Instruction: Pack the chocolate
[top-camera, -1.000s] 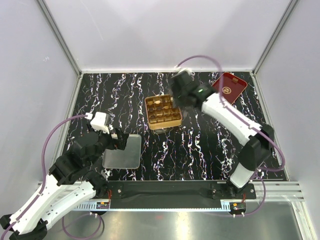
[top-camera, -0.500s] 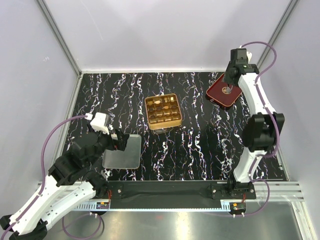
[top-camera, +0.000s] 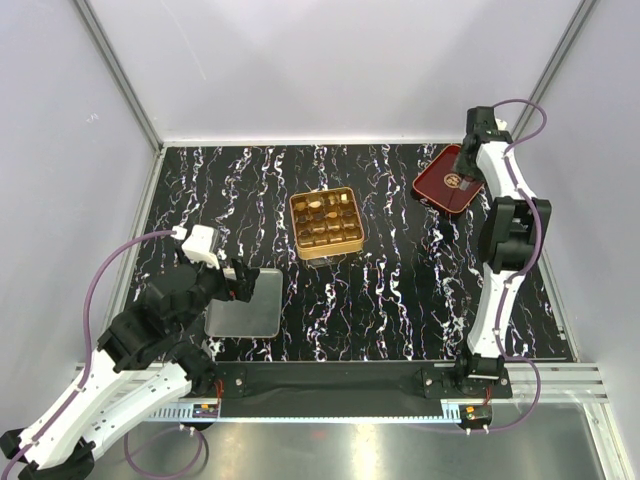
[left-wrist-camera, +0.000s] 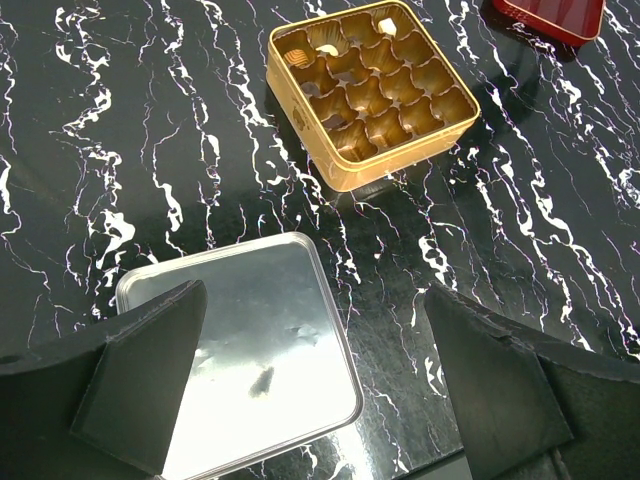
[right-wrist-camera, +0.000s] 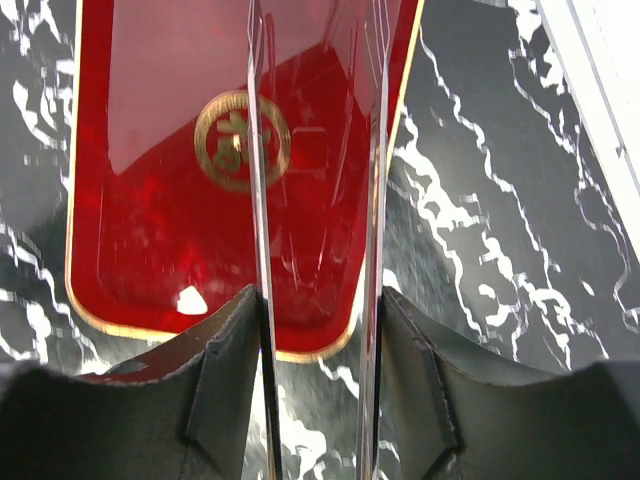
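White-walled booth, black marbled table (top-camera: 400, 290), left hand (left-wrist-camera: 315, 300) spread wide, right hand (right-wrist-camera: 315, 250) partly apart

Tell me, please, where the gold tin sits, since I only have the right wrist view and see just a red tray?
Observer: The gold tin sits mid-table, left of the red tray and apart from it.
Operator: Is anything else on the table?
Observer: A silver tray lies on the left arm's side, nearer the bases than the tin.
Operator: And the left gripper?
Observer: The left gripper hovers open over that silver tray, holding nothing.
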